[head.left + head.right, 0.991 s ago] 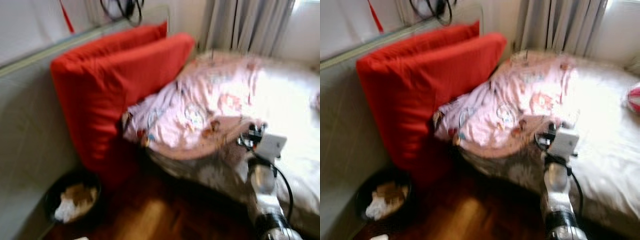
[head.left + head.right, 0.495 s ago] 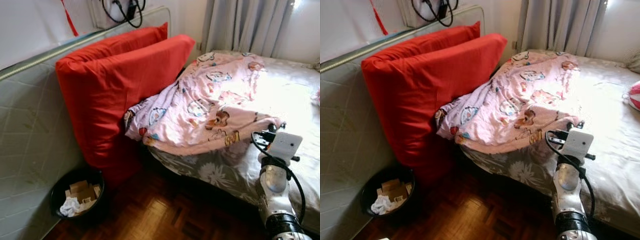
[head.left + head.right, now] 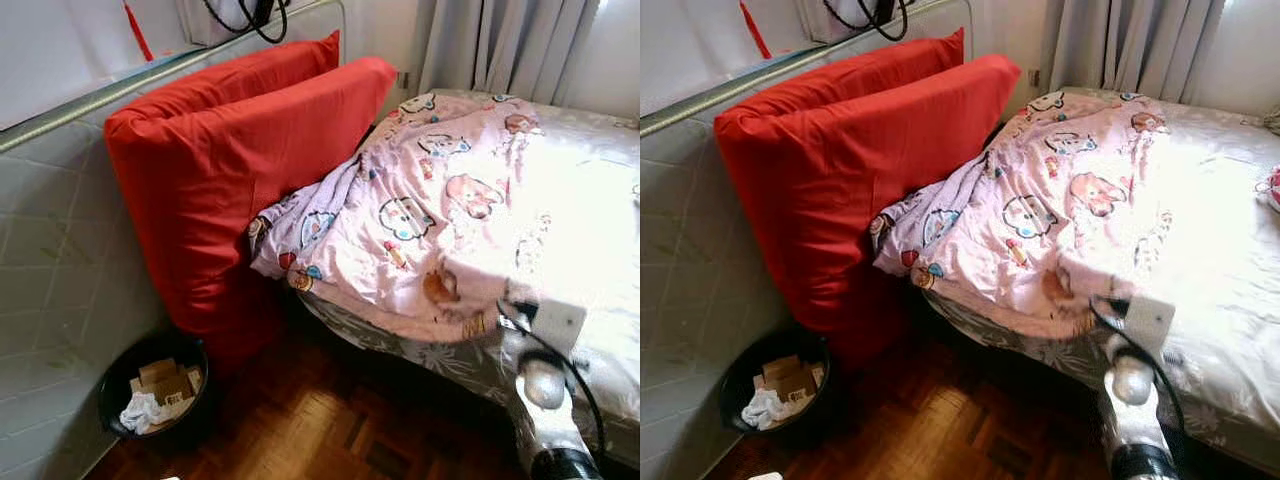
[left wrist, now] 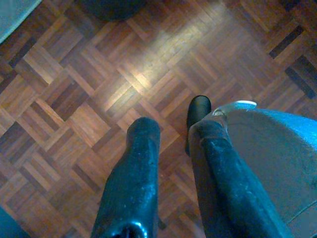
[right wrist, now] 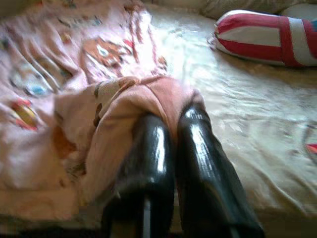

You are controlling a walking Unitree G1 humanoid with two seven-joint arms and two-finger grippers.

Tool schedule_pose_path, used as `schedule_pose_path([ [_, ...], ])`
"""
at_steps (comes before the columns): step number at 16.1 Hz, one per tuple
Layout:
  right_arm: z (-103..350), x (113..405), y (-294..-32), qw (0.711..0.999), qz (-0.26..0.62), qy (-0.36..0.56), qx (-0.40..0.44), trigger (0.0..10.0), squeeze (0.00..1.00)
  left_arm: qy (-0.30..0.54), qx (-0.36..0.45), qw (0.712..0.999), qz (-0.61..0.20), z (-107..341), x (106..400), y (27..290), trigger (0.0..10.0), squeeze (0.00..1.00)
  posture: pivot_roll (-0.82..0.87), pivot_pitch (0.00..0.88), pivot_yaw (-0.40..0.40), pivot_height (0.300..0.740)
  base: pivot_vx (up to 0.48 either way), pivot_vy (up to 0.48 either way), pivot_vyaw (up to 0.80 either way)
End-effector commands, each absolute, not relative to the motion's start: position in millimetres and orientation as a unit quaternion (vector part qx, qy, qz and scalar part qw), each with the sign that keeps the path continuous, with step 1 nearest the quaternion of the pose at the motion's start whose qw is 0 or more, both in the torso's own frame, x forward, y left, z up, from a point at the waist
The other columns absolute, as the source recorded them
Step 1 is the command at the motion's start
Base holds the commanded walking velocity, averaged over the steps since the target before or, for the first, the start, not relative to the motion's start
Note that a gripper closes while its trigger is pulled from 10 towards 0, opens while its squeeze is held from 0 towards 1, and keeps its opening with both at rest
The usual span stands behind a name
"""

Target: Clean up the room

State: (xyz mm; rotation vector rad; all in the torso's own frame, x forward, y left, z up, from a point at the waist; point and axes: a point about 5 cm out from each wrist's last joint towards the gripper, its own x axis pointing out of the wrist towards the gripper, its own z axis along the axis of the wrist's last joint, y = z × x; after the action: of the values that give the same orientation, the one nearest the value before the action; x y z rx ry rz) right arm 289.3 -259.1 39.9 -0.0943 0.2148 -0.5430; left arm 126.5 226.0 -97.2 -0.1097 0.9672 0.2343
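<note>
While the right end effector (image 5: pixel 171 129) pinches a fold of the crumpled pink cartoon-print blanket (image 3: pixel 420 215) near the bed's (image 3: pixel 590 210) front edge, tidying looks barely begun: beside that blanket, two big red cushions (image 3: pixel 230 170) lean against the headboard. Left end effector (image 4: pixel 168 148) hangs over parquet floor (image 4: pixel 74 74), fingers slightly spread, holding nothing.

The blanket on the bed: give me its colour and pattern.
The blanket is pale pink with a cartoon animal print, shown best in the right eye view.
</note>
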Motion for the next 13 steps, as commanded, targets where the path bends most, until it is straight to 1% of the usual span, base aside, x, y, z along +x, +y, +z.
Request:
schedule_pose_path([
  [1, 29.2, 281.5, -264.3, 0.947, -0.281, 0.141, -0.059, 10.0, 0.00, 0.470, -0.052, 0.874, 0.113, -97.6, 124.1, 229.0, 10.0, 0.00, 0.08, 0.000, 0.043, 0.740, 0.000, 0.000, 0.00],
  [2, 7.3, 268.1, -263.2, 0.938, -0.268, 0.209, -0.071, 10.0, 0.00, 0.470, -0.052, 0.874, 0.113, -97.5, 124.6, 228.9, 10.0, 0.00, 0.08, 0.000, 0.042, 0.740, 0.000, 0.000, 0.00],
  [5, -20.3, 245.8, -258.5, 0.922, -0.245, 0.288, -0.082, 10.0, 0.00, 0.469, -0.052, 0.875, 0.111, -97.3, 125.1, 228.6, 10.0, 0.00, 0.08, 0.000, 0.042, 0.740, 0.000, 0.000, 0.00],
  [8, -43.5, 223.7, -249.6, 0.907, -0.202, 0.356, -0.097, 10.0, 0.00, 0.470, -0.047, 0.875, 0.104, -97.2, 125.9, 228.2, 10.0, 0.00, 0.07, 0.000, 0.043, 0.740, 0.000, 0.000, 0.00],
  [9, -48.6, 217.1, -248.8, 0.899, -0.179, 0.373, -0.139, 10.0, 0.00, 0.470, -0.046, 0.875, 0.102, -97.2, 126.0, 228.1, 10.0, 0.00, 0.07, 0.000, 0.043, 0.740, 0.000, 0.000, 0.00],
  [10, -53.4, 210.8, -248.0, 0.892, -0.166, 0.389, -0.157, 10.0, 0.00, 0.470, -0.044, 0.876, 0.100, -97.1, 126.4, 228.0, 10.0, 0.00, 0.07, 0.000, 0.044, 0.740, 0.000, 0.000, 0.00],
  [13, -63.1, 198.8, -244.5, 0.879, -0.147, 0.426, -0.152, 10.0, 0.00, 0.469, -0.043, 0.877, 0.096, -96.6, 127.9, 227.6, 10.0, 0.00, 0.07, 0.000, 0.041, 0.740, 0.000, 0.000, 0.00],
])
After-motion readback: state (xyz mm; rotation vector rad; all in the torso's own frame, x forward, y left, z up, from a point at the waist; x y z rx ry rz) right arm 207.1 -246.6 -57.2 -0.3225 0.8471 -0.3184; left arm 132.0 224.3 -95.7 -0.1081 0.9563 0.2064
